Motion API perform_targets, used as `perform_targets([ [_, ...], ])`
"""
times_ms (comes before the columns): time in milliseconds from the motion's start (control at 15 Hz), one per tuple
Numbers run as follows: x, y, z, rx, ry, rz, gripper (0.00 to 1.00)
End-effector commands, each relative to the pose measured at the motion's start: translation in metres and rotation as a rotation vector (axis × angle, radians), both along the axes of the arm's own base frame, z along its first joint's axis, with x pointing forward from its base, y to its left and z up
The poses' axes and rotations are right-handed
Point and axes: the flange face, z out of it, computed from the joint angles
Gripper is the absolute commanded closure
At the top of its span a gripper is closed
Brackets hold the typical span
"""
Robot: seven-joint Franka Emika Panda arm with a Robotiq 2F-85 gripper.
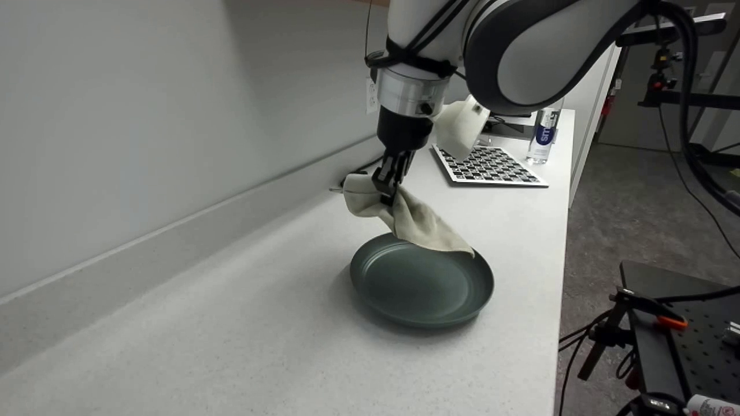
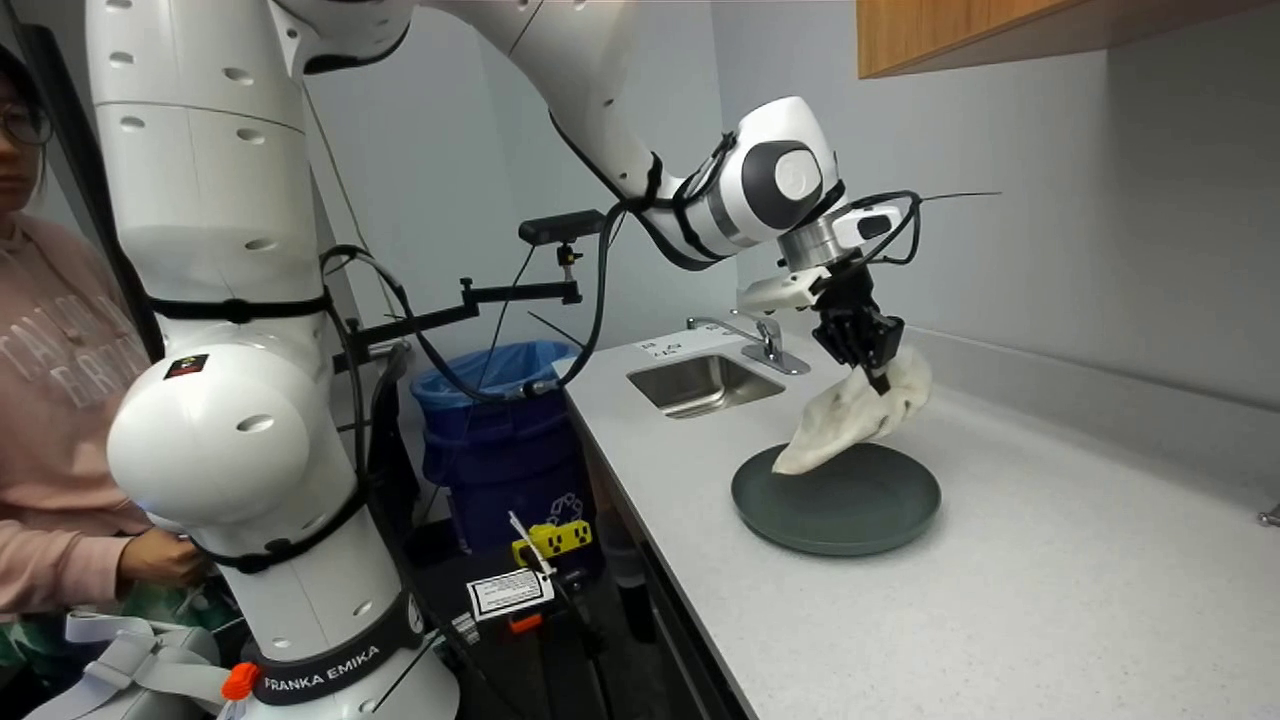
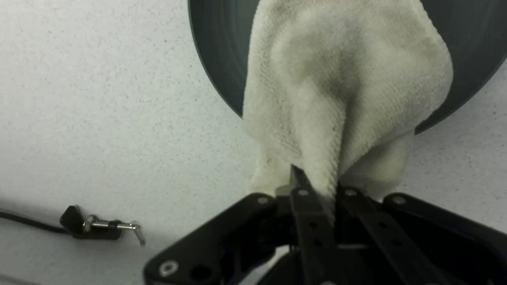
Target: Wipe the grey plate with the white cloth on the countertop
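The grey plate (image 1: 422, 289) is dark green-grey, round and lies flat on the white countertop; it also shows in an exterior view (image 2: 850, 515) and the wrist view (image 3: 225, 47). My gripper (image 1: 389, 198) is shut on the white cloth (image 1: 428, 225) and stands above the counter just beyond the plate's rim. The gripper also shows in an exterior view (image 2: 880, 380) and the wrist view (image 3: 321, 182). The cloth, cream-white and bunched at the fingers, hangs over part of the plate in the wrist view (image 3: 344, 83). I cannot tell whether its lower edge touches the plate.
A black-and-white patterned board (image 1: 491, 166) and a water bottle (image 1: 543, 136) stand farther along the counter. A sink (image 2: 705, 385) with a faucet (image 2: 768, 345) is set into it. A wall runs along one side. A small metal fitting (image 3: 107, 225) lies near the wall.
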Motion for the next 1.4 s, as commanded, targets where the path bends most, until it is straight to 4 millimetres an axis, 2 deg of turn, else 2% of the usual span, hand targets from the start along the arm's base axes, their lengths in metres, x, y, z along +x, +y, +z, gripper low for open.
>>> perform_targets([
  [0, -0.014, 0.008, 0.005, 0.058, 0.008, 0.003, 0.98],
  [267, -0.021, 0.018, -0.001, 0.048, 0.034, 0.011, 0.98],
  [667, -0.029, -0.001, -0.030, 0.009, 0.054, -0.039, 0.98],
  [867, -0.027, -0.009, -0.039, 0.012, 0.058, -0.086, 0.98],
  [1333, -0.023, -0.008, -0.063, 0.034, 0.103, -0.131, 0.98],
])
